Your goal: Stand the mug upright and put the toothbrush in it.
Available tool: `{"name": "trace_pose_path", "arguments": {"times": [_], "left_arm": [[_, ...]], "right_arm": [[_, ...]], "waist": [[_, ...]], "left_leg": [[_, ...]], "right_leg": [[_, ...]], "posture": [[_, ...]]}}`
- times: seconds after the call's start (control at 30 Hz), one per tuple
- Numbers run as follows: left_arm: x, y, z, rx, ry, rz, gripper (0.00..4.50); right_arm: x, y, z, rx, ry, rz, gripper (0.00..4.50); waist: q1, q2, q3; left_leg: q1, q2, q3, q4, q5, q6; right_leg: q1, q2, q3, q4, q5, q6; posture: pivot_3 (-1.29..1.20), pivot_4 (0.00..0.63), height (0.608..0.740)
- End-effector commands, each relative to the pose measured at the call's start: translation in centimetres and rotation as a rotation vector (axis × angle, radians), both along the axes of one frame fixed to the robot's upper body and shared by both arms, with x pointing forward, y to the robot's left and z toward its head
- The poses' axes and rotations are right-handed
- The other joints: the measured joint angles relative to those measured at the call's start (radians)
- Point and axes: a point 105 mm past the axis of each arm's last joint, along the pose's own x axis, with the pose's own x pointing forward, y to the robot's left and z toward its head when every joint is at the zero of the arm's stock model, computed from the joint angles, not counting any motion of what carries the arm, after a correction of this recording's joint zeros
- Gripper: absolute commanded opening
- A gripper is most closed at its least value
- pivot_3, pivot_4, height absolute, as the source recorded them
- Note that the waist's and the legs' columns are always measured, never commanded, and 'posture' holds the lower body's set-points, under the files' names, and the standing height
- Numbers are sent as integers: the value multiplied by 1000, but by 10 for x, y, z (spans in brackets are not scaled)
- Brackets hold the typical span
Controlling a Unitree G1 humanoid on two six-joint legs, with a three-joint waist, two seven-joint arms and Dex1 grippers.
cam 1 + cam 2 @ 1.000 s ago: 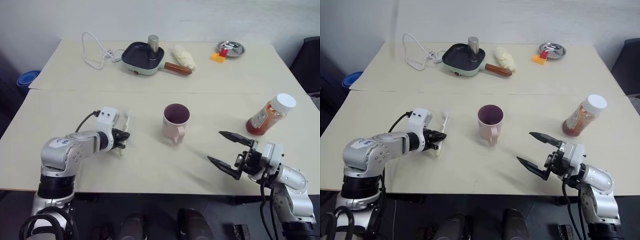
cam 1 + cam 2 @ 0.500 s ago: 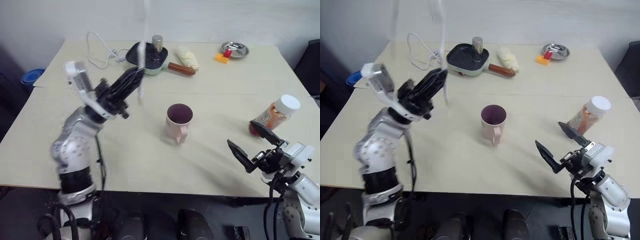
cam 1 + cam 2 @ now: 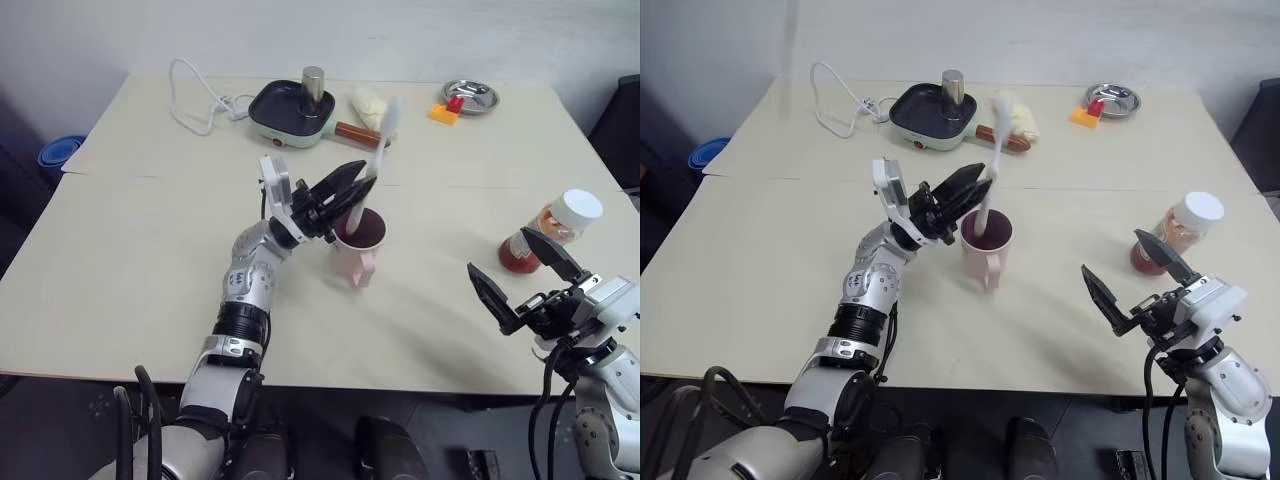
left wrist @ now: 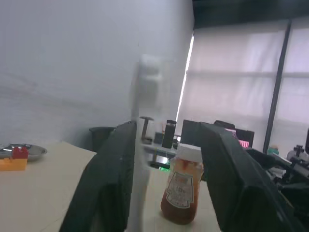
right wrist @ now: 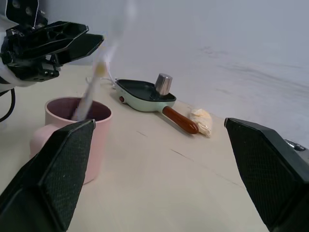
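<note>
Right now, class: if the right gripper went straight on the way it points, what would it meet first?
Probably the pan: it sits between the right gripper's open fingers in its wrist view, though the line may pass just above it.

No readable text; sauce bottle (image 4: 179,186) label print too blurred to make out.

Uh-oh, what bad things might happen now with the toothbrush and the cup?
1. The toothbrush stands tall in the mug, leaning away from the left gripper, whose fingers are open right beside it. Pulling away, the gripper might snag the brush and flick it out.
2. The brush sticks up well above the rim, so a bump could tip the mug over.
3. The bottle stands just behind the open right gripper; a careless move might knock it down.
</note>
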Motion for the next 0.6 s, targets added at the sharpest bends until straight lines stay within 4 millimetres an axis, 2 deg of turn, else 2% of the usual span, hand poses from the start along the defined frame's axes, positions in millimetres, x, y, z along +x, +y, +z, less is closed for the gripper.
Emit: {"name": "trace_pose_path", "arguments": {"times": [0.03, 0.13, 0.17, 0.3, 0.43, 0.5, 0.6], "left_arm": [[-8, 6, 4, 3, -74, 41, 3346], [-17, 32, -3, 88, -117, 110, 4309], [-20, 39, -7, 132, -125, 130, 4472], [-32, 90, -21, 303, -140, 287, 4472], [-62, 137, -50, 589, -85, 301, 4472], [-71, 170, -61, 721, -30, 391, 4472], [-80, 205, -70, 830, 21, 503, 4472]], "right_arm": [[-5, 1, 9, -33, -36, 7, 4500], [0, -1, 6, -41, -19, 24, 4500], [1, -2, 5, -41, -13, 30, 4500], [11, 1, -5, -63, 42, 115, 4500], [18, 9, -25, -162, 175, 276, 4500], [20, 11, -37, -231, 248, 366, 4500], [29, 7, -42, -266, 271, 421, 4500]], "waist": [[0, 0, 0], [-8, 0, 0], [-15, 0, 0], [-27, 1, 0], [-32, 1, 0], [-27, 1, 0], [-22, 2, 0]], "left_leg": [[0, 0, -2, 0, 0, 0], [0, 1, -5, 0, 0, 1], [0, 1, -4, 0, 0, 1], [1, 3, -5, 0, 0, 0], [2, 4, -6, -1, 0, 1], [1, 4, -6, -1, 0, 1], [1, 2, -8, -1, 0, 2]], "right_leg": [[0, 0, 0, 0, 0, 0], [0, -1, 0, 0, 0, 0], [0, 0, 1, 1, 0, 0], [0, 0, 1, 2, 0, 0], [0, -1, 1, 2, 0, 0], [0, -2, 1, 2, 0, -1], [1, -5, -1, 0, 0, -1]], "posture": [[0, 150, 740], [0, 150, 740], [0, 150, 740], [0, 150, 740], [0, 150, 740], [0, 150, 740], [0, 150, 740]]}}
